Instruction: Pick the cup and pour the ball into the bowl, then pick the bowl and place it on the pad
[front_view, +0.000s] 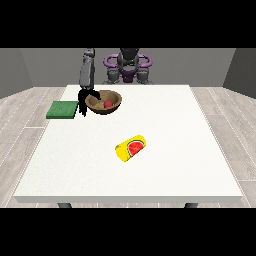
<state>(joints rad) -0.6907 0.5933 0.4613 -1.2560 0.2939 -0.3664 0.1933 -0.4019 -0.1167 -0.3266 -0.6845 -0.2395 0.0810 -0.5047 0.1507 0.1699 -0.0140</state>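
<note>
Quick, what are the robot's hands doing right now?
Robot hand at the view's left: at the rim of the brown bowl; whether it grips cannot be told.
Other robot hand: not in view.

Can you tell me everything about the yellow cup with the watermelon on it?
The yellow cup lies on its side near the middle of the white table, tilted across the view. A red watermelon slice with a green rind is pictured on it. Nothing touches it but the table; no hand is near it. It lies well apart from the brown bowl, nearer the camera.
</note>
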